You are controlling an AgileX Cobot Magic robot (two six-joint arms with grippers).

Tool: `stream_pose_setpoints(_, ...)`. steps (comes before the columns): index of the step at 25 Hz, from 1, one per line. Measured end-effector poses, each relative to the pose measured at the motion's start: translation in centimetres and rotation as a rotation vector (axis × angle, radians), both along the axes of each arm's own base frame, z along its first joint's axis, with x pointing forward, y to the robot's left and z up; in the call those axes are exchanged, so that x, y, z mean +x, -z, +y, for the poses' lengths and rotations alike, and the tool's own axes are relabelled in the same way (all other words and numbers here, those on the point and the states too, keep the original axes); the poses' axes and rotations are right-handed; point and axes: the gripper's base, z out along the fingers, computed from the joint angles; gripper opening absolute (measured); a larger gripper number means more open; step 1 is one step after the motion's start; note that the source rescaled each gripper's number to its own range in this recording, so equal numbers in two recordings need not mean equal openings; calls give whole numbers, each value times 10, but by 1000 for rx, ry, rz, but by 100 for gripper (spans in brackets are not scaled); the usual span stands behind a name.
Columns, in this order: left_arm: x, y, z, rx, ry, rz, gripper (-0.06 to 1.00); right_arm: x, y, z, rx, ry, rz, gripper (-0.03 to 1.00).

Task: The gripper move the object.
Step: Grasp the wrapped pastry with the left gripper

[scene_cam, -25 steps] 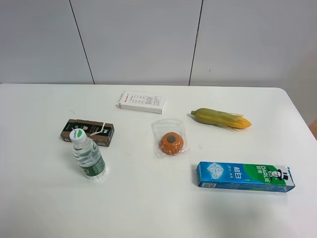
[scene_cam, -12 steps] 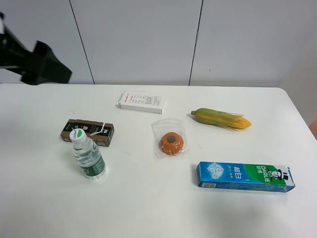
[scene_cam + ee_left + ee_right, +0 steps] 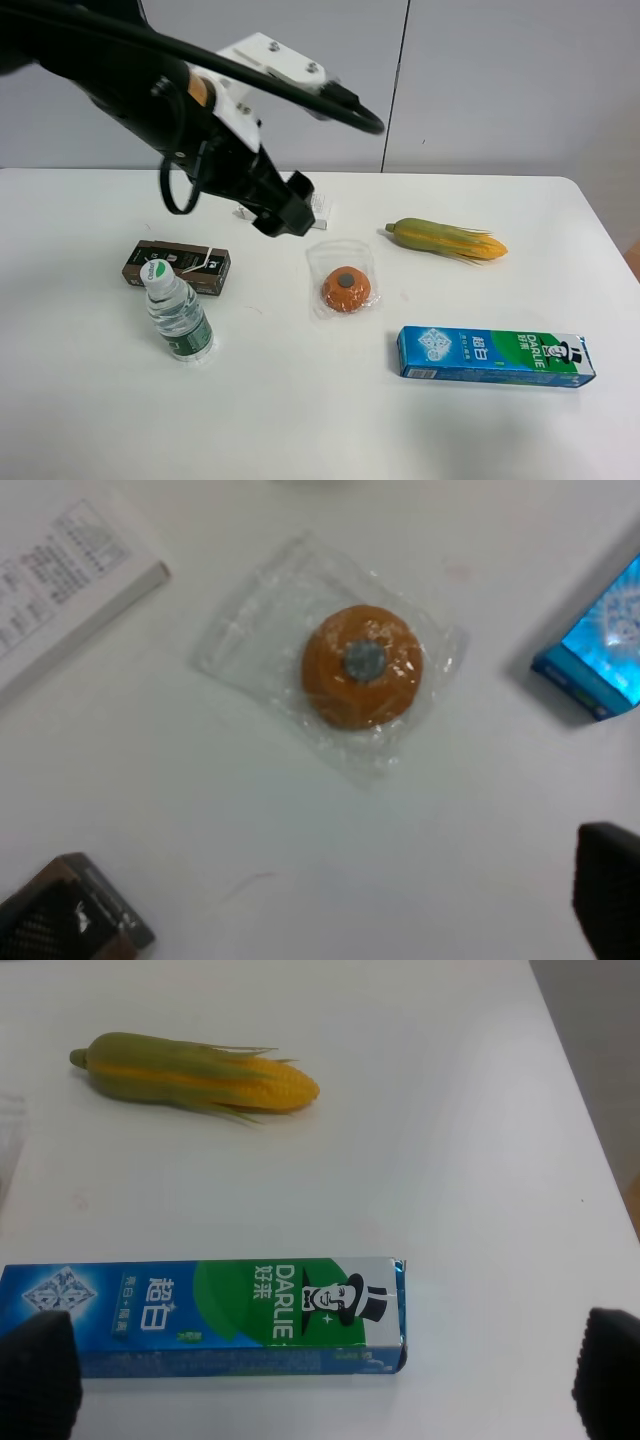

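The object [image 3: 346, 289], an orange puck with a grey centre sealed in a clear bag, lies flat near the middle of the white table [image 3: 300, 420]. It sits between the white carton [image 3: 70, 580] and the blue toothpaste box [image 3: 495, 357], with the corn cob [image 3: 447, 240] off to one side. Nothing touches it. The left gripper [image 3: 283, 210] hangs in the air over the carton, near the bag but clear of it. Its wrist camera looks almost straight down on the puck [image 3: 362, 666]. A dark finger [image 3: 610, 895] shows in that view, and the jaws are spread wide. The right gripper [image 3: 322, 1375] hangs well above the table, its fingertips [image 3: 35, 1375] wide apart and holding nothing. By my reading the task is at the approach stage: no contact, no grasp. Descent, closing on the bag, lift and transfer all remain. The slack plastic probably makes a clean pinch awkward.
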Motion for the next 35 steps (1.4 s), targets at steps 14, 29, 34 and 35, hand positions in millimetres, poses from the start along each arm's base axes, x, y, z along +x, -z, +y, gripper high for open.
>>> stream_pose_setpoints(14, 39, 80, -47, -57, -115, 49, 100, 0, 0, 0, 0, 0, 0, 100)
stream_pose_setpoints(29, 43, 136, -72, 19, -53, 13, 100, 0, 0, 0, 0, 0, 0, 100)
stream_pose_setpoints(34, 47, 141, -75, 15, -33, -26, 100, 0, 0, 0, 0, 0, 0, 100)
stream_pose_setpoints(35, 48, 141, -75, 9, -31, -33, 100, 0, 0, 0, 0, 0, 0, 100)
